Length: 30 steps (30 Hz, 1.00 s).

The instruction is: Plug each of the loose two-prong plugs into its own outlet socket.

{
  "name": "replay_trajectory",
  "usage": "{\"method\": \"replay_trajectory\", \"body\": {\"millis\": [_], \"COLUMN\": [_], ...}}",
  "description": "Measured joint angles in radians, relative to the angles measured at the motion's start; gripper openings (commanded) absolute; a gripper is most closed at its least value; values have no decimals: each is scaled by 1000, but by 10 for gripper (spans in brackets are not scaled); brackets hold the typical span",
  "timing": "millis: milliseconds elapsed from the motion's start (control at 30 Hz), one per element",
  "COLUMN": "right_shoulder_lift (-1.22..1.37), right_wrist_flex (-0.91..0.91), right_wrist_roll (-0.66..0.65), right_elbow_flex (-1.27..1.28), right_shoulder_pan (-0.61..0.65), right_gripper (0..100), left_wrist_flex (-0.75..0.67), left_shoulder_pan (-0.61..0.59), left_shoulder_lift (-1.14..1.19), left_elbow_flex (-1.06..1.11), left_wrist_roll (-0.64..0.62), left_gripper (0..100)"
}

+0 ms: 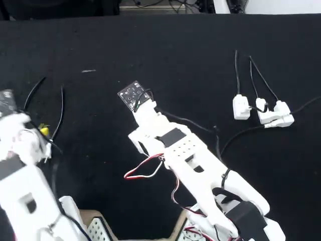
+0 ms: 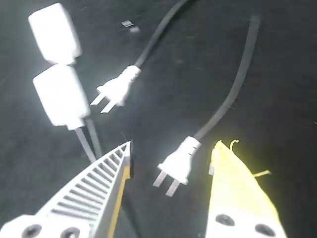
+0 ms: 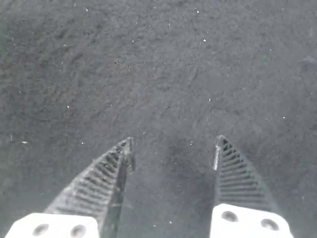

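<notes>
In the left wrist view two white two-prong plugs lie loose on the black table, one (image 2: pixel 115 89) farther off and one (image 2: pixel 177 164) close by, each on a black cord. Two white outlet sockets (image 2: pixel 60 94) lie end to end beside the farther plug. My left gripper (image 2: pixel 173 145) hangs open above the near plug, one finger on each side, not touching it. My right gripper (image 3: pixel 175 139) is open over bare black tabletop with nothing between its fingers. In the high view the left arm (image 1: pixel 22 150) stands at the left edge and the right arm (image 1: pixel 170 145) in the middle.
At the right of the high view lie a white socket piece (image 1: pixel 241 107) and a white cluster (image 1: pixel 274 115), both with black cords running to the back. Two black cords (image 1: pixel 60 108) curve beside the left arm. Red and white wires (image 1: pixel 143 173) loop off the right arm.
</notes>
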State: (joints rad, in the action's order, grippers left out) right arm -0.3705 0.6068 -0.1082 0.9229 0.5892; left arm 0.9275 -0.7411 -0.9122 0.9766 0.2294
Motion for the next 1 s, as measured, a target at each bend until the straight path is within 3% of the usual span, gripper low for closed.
{"method": "replay_trajectory", "body": {"millis": [167,633,1000], "right_shoulder_lift": [0,0,0], "right_wrist_flex": [0,0,0], "right_wrist_roll": [0,0,0], "right_elbow_flex": [0,18,18], "right_shoulder_pan": [0,0,0], "right_gripper": [243,243,243], "left_wrist_flex": [-14,-17,-18], "left_shoulder_pan": [-126,-281,-316], "left_shoulder_lift": [244,821,1155], "left_elbow_flex": [-199,-580,-801], "left_wrist_roll": [2,2,0], "left_gripper": [269,269,269]}}
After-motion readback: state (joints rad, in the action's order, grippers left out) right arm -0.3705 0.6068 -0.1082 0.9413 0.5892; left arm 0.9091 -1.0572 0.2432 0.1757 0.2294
